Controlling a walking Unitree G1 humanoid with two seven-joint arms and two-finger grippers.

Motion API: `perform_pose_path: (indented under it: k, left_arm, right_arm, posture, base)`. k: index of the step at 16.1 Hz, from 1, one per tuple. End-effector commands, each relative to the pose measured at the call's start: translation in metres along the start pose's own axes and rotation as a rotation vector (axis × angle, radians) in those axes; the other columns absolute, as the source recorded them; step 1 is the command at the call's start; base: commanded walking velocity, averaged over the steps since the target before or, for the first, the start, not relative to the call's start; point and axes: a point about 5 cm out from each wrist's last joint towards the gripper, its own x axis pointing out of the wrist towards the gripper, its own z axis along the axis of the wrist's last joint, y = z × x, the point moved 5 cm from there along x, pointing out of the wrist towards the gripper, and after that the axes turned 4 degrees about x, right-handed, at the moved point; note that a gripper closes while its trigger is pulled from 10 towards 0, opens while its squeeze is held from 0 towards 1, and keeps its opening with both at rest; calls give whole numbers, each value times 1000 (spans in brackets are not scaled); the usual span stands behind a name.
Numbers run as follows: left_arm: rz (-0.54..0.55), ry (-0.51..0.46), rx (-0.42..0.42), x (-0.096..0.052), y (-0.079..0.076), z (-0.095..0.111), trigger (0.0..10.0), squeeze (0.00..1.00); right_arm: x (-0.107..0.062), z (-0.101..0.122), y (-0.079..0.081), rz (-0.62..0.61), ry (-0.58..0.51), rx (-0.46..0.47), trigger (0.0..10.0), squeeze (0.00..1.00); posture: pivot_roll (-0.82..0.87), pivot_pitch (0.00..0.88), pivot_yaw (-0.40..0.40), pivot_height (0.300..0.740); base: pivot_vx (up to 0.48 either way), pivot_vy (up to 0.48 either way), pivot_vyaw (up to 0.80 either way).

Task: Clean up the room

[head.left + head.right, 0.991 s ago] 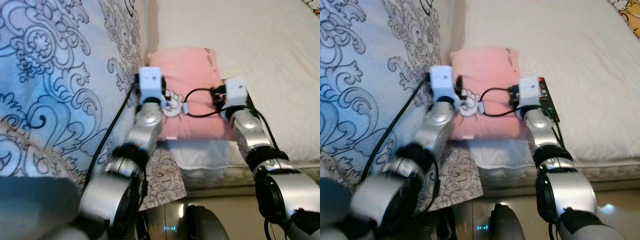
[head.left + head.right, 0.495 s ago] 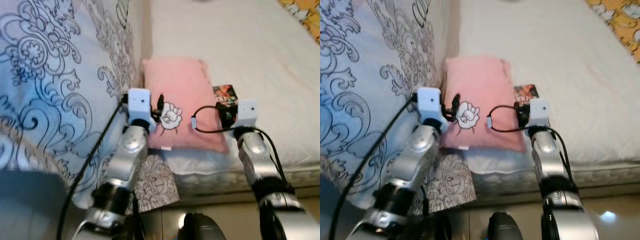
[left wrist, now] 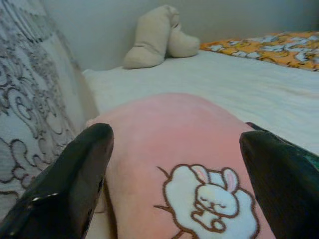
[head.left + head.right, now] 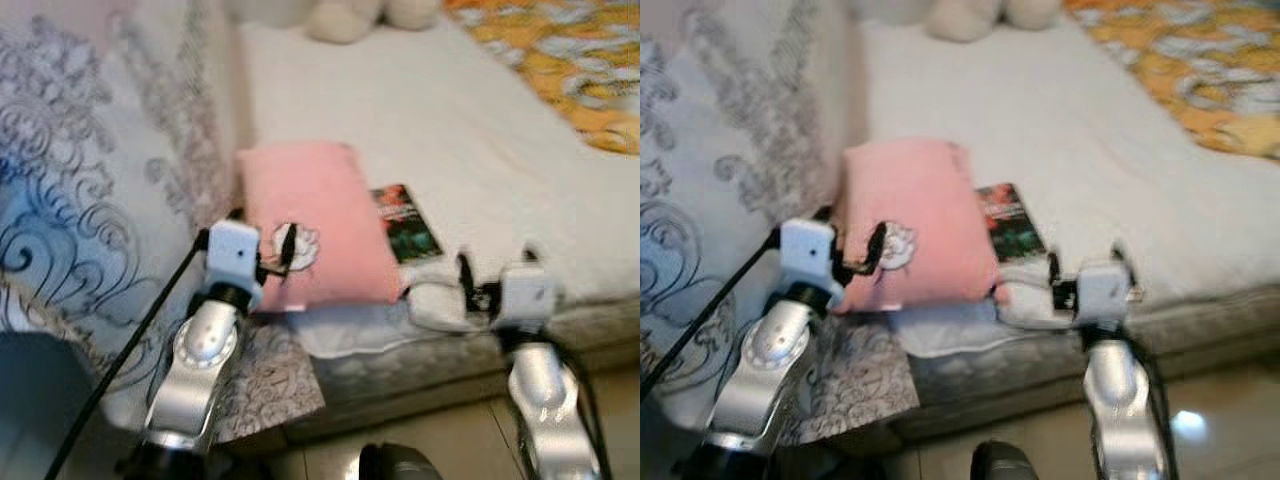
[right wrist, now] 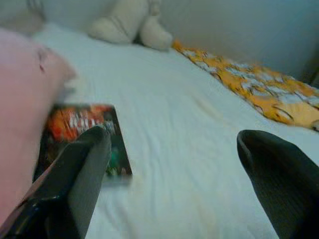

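Observation:
A pink pillow (image 4: 315, 205) with a white bunny patch (image 3: 207, 206) lies on the white bed, close to the patterned duvet. A dark book (image 4: 405, 222) with a red cover (image 5: 79, 129) lies flat against the pillow's right side. My left gripper (image 4: 287, 248) is open at the pillow's near edge, and its fingers (image 3: 75, 179) spread wide over the bunny patch. My right gripper (image 4: 466, 276) is open and empty, low over the bed's front edge, to the right of the book. The eye views are blurred.
A blue-and-white patterned duvet (image 4: 90, 200) hangs at the left, down the bed's side. A cream plush toy (image 3: 154, 37) sits at the bed's far end. An orange patterned blanket (image 4: 560, 70) covers the far right. Tiled floor (image 4: 450, 440) lies below the mattress edge (image 4: 400, 370).
The head view has pulled back and shifted, so more of the bed shows. My right gripper has drawn back from the pillow to the bed's front edge. The left gripper stays at the pillow.

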Motion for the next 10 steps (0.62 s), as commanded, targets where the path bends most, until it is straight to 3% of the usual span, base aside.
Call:
perform_pose_path:
  k: [1,3,5,10]
  left_arm:
    - [50,45,-37,-4,12,-15,10000,0]
    - [68,68,-114,-2,9,-21,10000,0]
    - [107,138,-224,-3,7,-37,10000,0]
    - [210,196,-302,-2,21,-53,10000,0]
  right_arm:
    - [-4,-4,7,-3,22,10,10000,0]
    - [-5,-10,11,-16,60,31,10000,0]
    - [10,-2,19,14,46,91,10000,0]
    - [21,4,27,72,38,69,10000,0]
  posture:
    - [-153,0,47,736]
    - [-159,0,50,736]
    - [-189,0,70,736]
    - [-180,0,58,736]
  base:
    - [0,-480,0]
    - [0,-480,0]
    - [0,-467,0]
    - [0,-452,0]
